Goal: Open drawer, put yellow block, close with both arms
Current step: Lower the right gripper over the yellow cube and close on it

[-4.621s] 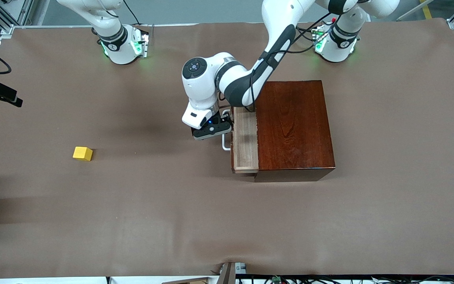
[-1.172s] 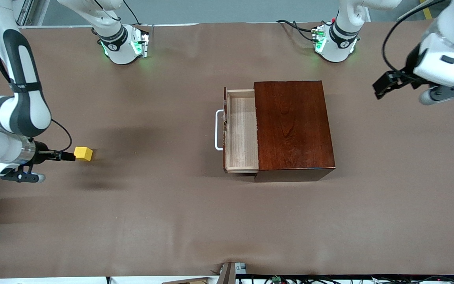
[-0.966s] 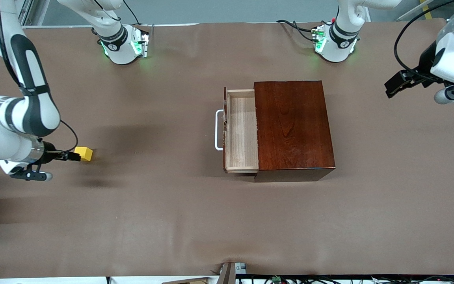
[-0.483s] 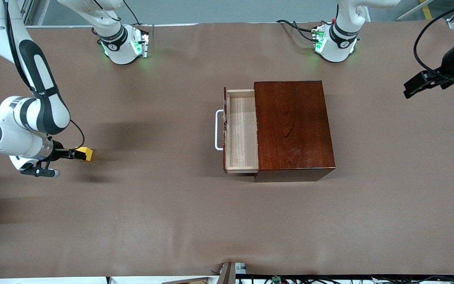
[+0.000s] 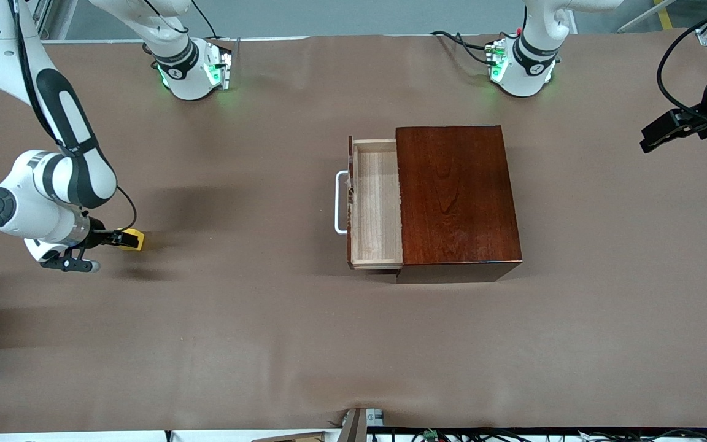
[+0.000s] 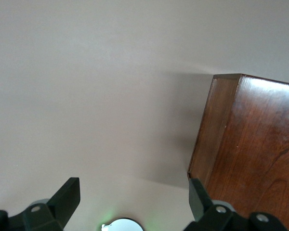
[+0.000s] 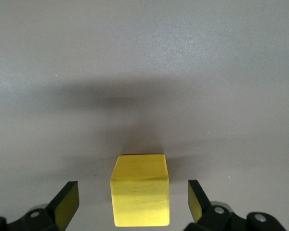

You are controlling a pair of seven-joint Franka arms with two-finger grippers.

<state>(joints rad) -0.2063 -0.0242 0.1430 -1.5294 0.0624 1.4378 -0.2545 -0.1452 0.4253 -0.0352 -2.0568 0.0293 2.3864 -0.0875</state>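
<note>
We see the right gripper [image 5: 121,239] at the left edge of the front view, down at the yellow block [image 5: 133,239], which sits on the brown table [image 5: 267,344] toward the right arm's end, well apart from the box. In the right wrist view the right gripper [image 7: 134,202] has its fingers [image 7: 66,202] spread wide, one on each side of the yellow block [image 7: 140,196], with a clear gap between each pad and the cube's faces; the block rests on the table [image 7: 144,57] and is not clamped.

In the middle of the front view stands the dark wooden box [image 5: 456,196], and the drawer [image 5: 377,202] is pulled out of it toward the right arm's end, its pale tray open and its white handle [image 5: 339,202] facing that way.

The left gripper [image 5: 666,132] hangs at the right edge of the front view, up in the air over the left arm's end of the table, and this arm waits. In the left wrist view the left gripper [image 6: 135,202] has its fingers [image 6: 67,197] well apart with nothing between them, and a corner of the dark wooden box [image 6: 245,149] shows below it on the table [image 6: 86,72]
</note>
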